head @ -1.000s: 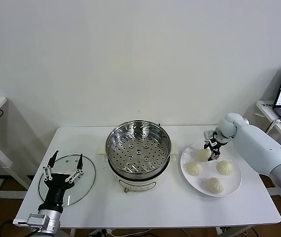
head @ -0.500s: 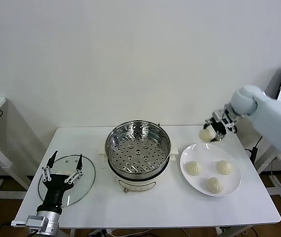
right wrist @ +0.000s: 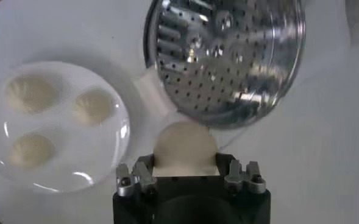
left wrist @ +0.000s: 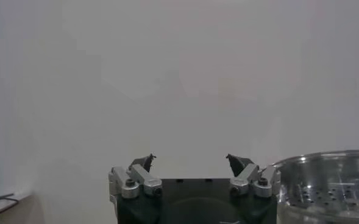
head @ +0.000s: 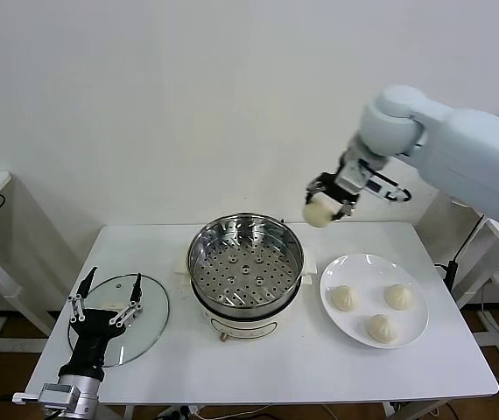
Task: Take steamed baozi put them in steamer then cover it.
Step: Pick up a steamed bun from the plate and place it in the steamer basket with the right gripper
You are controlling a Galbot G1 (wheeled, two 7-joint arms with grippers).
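Risen off the plate [head: 411,337]: right gripper [head: 326,203] clamped on 1 baozi [head: 320,211], left gripper [head: 107,294] apart.

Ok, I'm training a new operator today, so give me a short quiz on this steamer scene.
1. How many cream-white buns lie on the flat white plate?
2. True or false: the clear glass lid covers the shiny steel steamer pot.
3. The right gripper holds: A) a bun B) the lid C) nothing.

Key: 1. Three. 2. False; it lies on the white table, under the open left gripper. 3. A.
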